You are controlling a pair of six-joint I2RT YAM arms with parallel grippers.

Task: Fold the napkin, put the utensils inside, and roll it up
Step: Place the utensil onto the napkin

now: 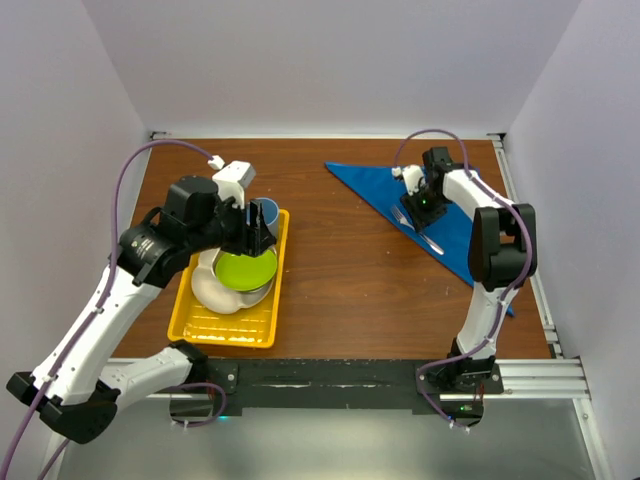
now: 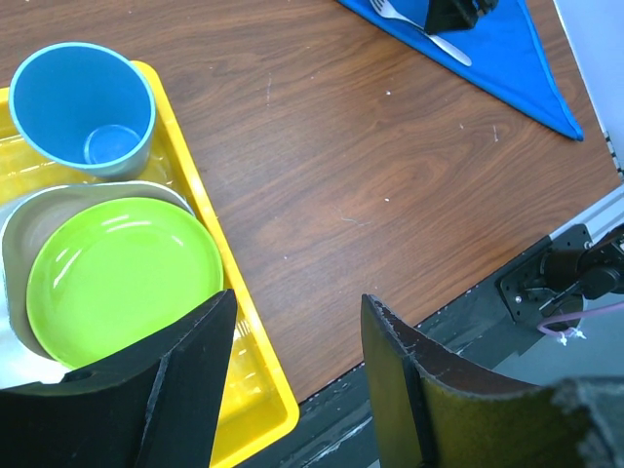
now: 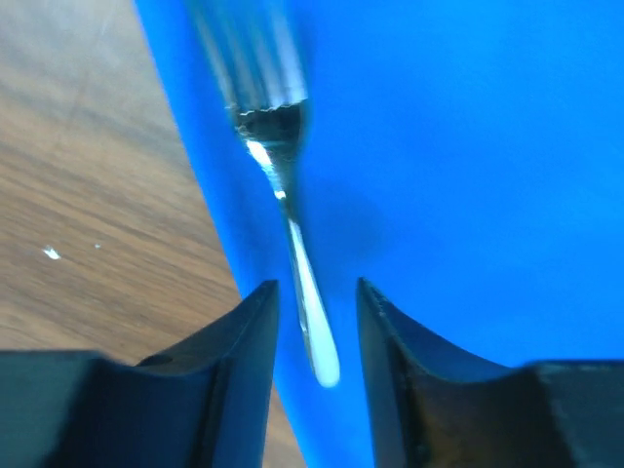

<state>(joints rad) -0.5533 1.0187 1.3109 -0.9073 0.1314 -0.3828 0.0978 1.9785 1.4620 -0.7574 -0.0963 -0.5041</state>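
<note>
The blue napkin [image 1: 372, 184] lies folded into a triangle at the back right of the table, also seen as napkin [image 2: 517, 58] and napkin [image 3: 458, 146]. The silver fork [image 1: 431, 241] rests on it along its left edge. My right gripper [image 1: 425, 207] hovers low over the fork [image 3: 292, 234]. In the right wrist view the right gripper [image 3: 317, 288] is open, the handle end lying between the fingers with a gap on each side. My left gripper [image 2: 297, 307] is open and empty above the yellow tray [image 1: 225, 330].
The yellow tray [image 2: 195, 185] at the left holds a blue cup [image 2: 83, 102], a green plate [image 2: 122, 278] and a white bowl [image 1: 210, 290]. Bare brown wood lies between the tray and the napkin. The table's near edge carries a black rail [image 1: 330, 380].
</note>
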